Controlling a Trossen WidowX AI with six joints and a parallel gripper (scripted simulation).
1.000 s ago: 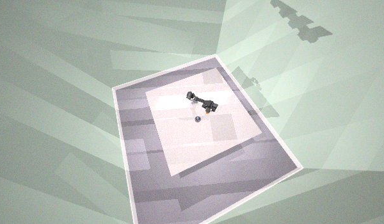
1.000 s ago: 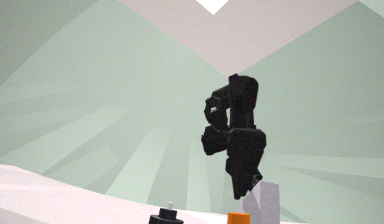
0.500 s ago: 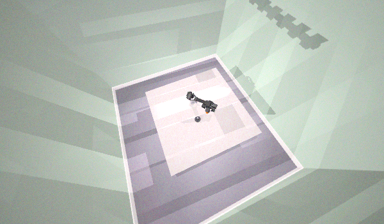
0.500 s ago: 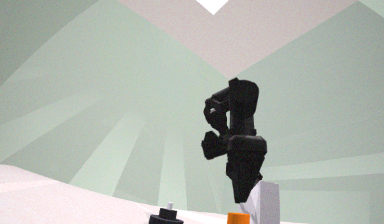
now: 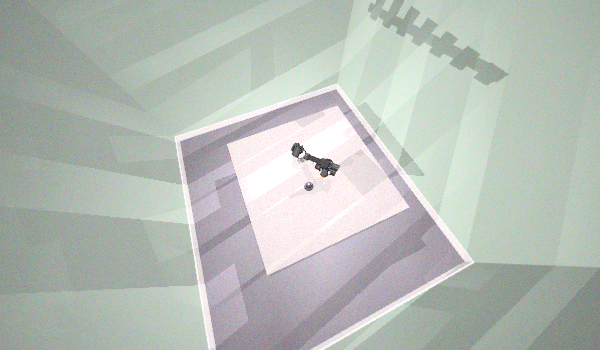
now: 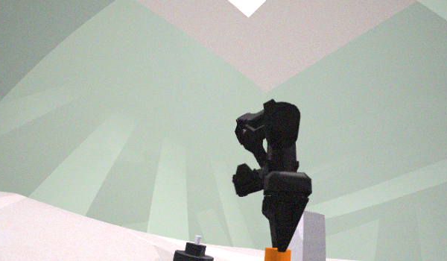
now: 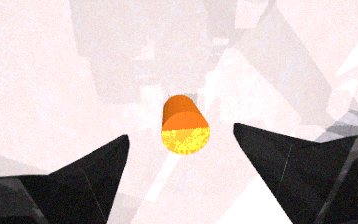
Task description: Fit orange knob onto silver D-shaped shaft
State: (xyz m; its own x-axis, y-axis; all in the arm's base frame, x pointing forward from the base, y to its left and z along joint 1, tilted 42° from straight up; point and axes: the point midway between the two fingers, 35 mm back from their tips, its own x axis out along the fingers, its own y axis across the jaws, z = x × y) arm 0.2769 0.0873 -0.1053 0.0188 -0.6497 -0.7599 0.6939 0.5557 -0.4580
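Note:
The orange knob (image 6: pixel 277 255) (image 7: pixel 185 127) is a plain cylinder that looks upright on the pale table top, apart from the pedestal. Its underside and hole are hidden. My gripper (image 6: pixel 282 248) (image 7: pixel 182 133) is wide open and empty, pointing down. Its two black fingers stand on either side of the knob in the wrist view, with a gap on each side; in the exterior view the tips are near the knob's top. The dark round pedestal (image 5: pixel 309 186) (image 6: pixel 193 256) stands to the left of the knob, with the bare silver shaft (image 6: pixel 197 239) upright on it. The shaft's flat side cannot be made out.
The black arm (image 5: pixel 315 160) (image 6: pixel 282 149) reaches over the pale table top (image 5: pixel 289 240). A pale grey upright block (image 6: pixel 315 235) shows behind the fingers in the exterior view. Shadows and bright patches cross the table.

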